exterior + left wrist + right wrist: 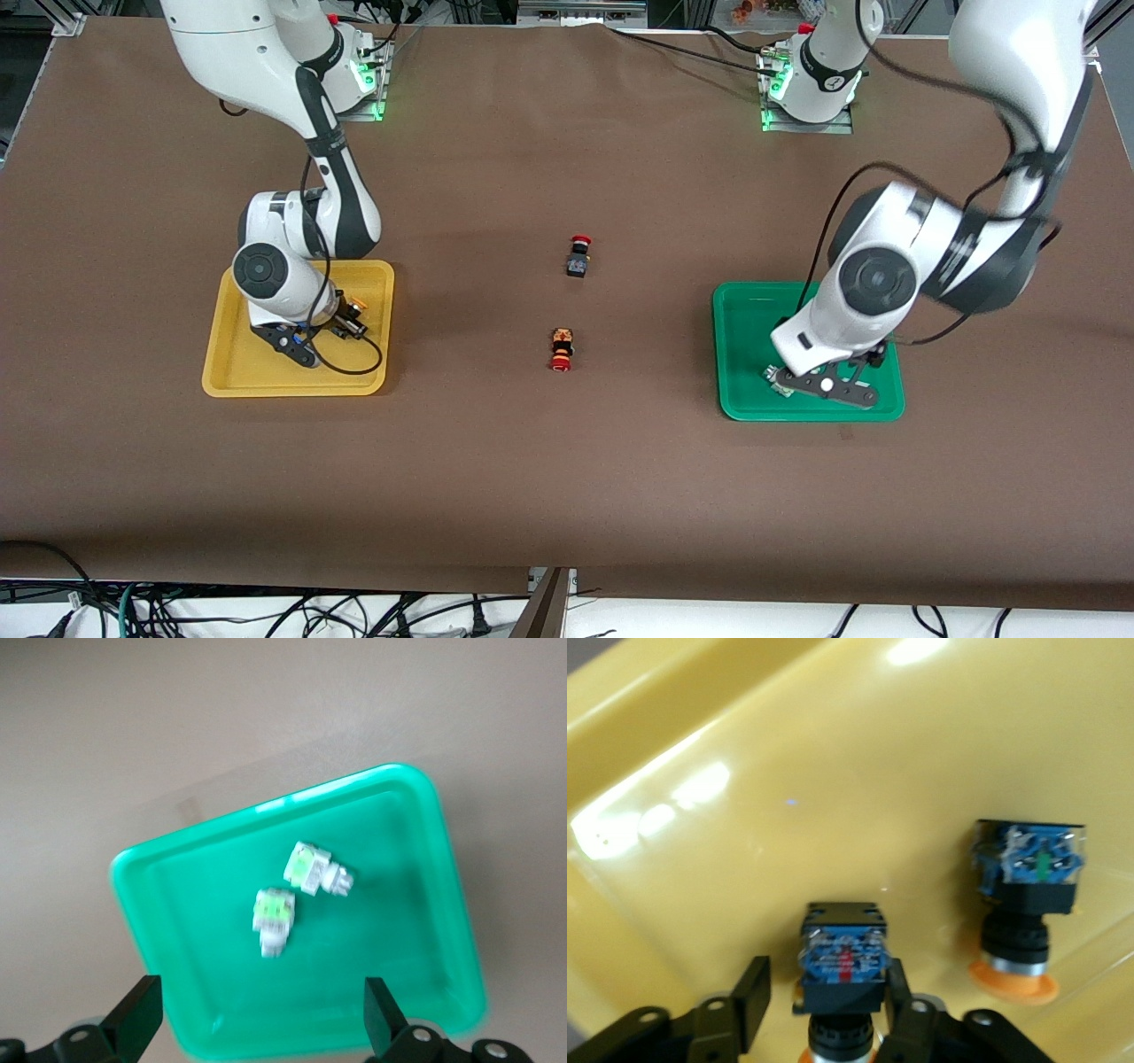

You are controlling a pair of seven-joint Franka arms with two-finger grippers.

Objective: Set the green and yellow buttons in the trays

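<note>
Brown covering spans the table point(567, 461), which carries two trays of like size. Taking the green tray point(742, 354) as the landmark, the yellow tray point(232, 370) lies well apart from it, toward the right arm's end of the table.

Over the green tray hangs the left end effector point(264, 1014), fingers spread wide and holding nothing; its bulk hides most of the tray's contents from the front. The left wrist view shows two green buttons point(273, 918) lying inside, near each other.

Down in the yellow tray, the right end effector point(824, 997) is opening its fingers about one yellow button point(842, 967), whose cap is cut off. A second yellow button point(1028, 904) lies just beside.

Two red-capped buttons point(578, 256) lie on the table between the trays, apart.
</note>
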